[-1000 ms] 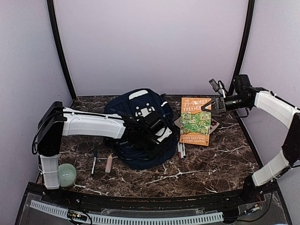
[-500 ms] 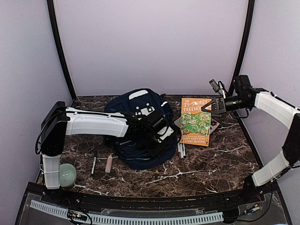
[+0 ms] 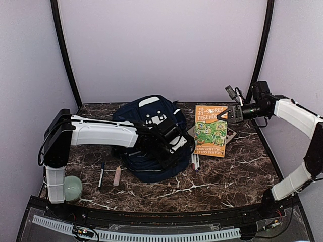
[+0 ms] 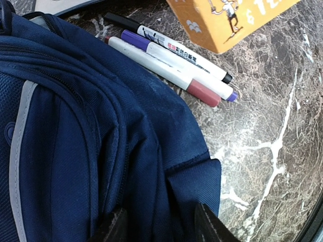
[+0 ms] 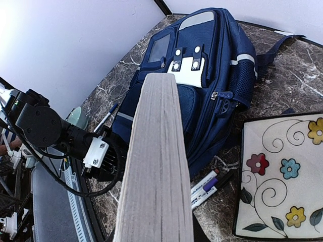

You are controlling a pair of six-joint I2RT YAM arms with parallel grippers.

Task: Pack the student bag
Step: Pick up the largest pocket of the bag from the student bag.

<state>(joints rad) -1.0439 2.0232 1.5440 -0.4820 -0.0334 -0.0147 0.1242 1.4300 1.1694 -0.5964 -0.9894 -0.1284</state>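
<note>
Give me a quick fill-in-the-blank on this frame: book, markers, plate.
1. The book gripped by the right tool has an ____ cover.
2. ____ markers lie on the table right beside the student bag.
3. The white square plate is decorated with coloured ____.
Missing words: orange; three; flowers.

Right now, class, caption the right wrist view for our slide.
The held book, edge-on, before the navy student bag, markers and a flowered tile beside.
</note>
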